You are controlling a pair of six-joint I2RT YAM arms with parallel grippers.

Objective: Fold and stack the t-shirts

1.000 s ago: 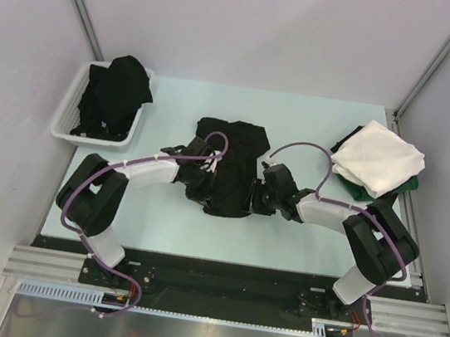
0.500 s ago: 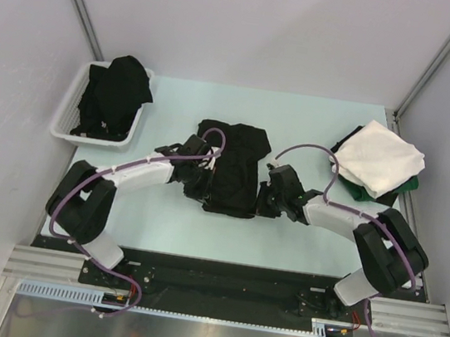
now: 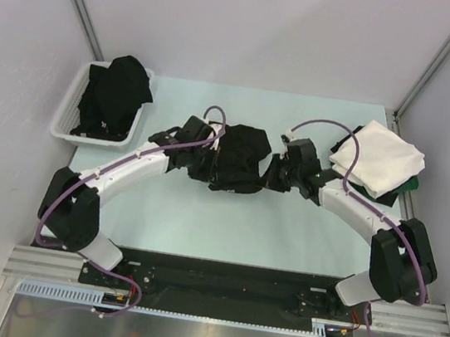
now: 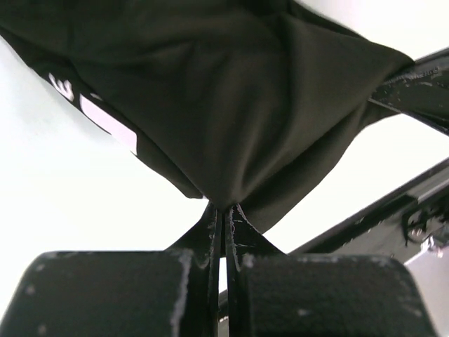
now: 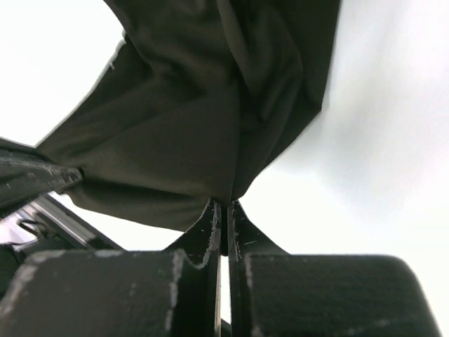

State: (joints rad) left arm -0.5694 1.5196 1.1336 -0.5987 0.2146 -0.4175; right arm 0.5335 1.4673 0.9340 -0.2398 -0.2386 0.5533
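Observation:
A black t-shirt [image 3: 239,158] lies partly folded in the middle of the table. My left gripper [image 3: 205,163] is shut on its left edge and my right gripper [image 3: 272,175] is shut on its right edge, both lifting the near hem. In the left wrist view the black cloth [image 4: 224,105] hangs from the closed fingertips [image 4: 224,208], with white lettering [image 4: 105,121] showing. In the right wrist view the cloth [image 5: 210,119] bunches at the closed tips [image 5: 225,205]. A folded white shirt [image 3: 377,156] lies on a dark green one [image 3: 408,184] at the right.
A white slotted basket [image 3: 73,105] at the back left holds a heap of black shirts [image 3: 116,93]. The pale table [image 3: 186,209] ends at a black rail near the arm bases. Grey walls close in on both sides.
Both grippers have moved away from me, carrying the shirt's near hem toward its far edge. The shirt now looks shorter and more bunched.

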